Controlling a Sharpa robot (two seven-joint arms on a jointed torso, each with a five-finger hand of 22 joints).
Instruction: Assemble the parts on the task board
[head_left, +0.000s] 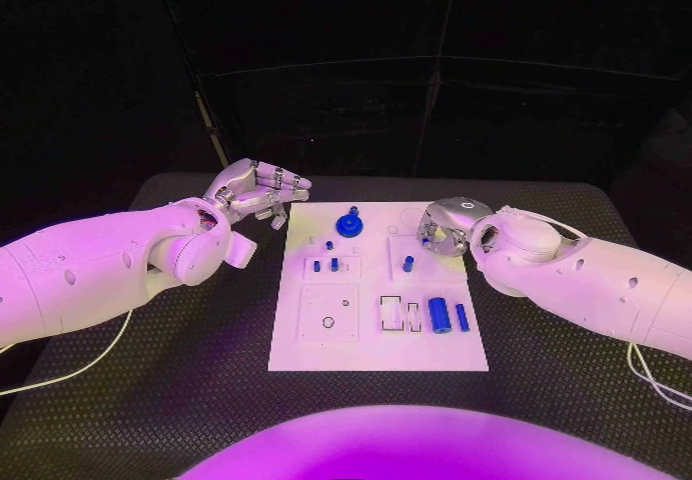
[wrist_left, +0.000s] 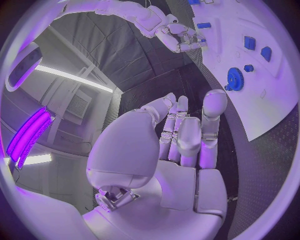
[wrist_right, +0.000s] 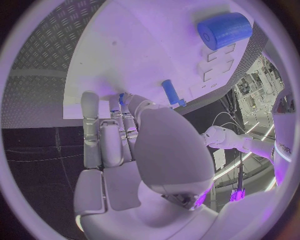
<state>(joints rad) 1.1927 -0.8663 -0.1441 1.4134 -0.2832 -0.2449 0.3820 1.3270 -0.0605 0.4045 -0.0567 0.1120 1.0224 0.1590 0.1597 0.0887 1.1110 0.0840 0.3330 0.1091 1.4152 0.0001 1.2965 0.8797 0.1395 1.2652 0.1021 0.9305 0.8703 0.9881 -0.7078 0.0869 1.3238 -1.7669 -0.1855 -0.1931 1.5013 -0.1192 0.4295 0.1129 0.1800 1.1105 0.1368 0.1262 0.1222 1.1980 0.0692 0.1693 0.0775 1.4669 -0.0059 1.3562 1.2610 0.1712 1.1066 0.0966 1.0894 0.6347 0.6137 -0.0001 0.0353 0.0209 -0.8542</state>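
Head view – left hand (head_left: 260, 192) curled, holding nothing, beside task board (head_left: 378, 355) | right wrist view – right hand (wrist_right: 119, 125) pinching small blue part (wrist_right: 121, 98).

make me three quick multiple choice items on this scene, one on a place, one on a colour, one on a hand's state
1. Where does the gear sit on the task board?
A far end
B near edge
C off the board

2. What colour is the thick cylinder?
A red
B blue
C yellow

3. What is the left hand doing?
A gripping the gear
B pressing the board
C holding nothing

Key: 1 A, the gear lies at the end away from the robot; 2 B, it is blue like the other parts; 3 C, its fingers hang apart beside the board's far corner.
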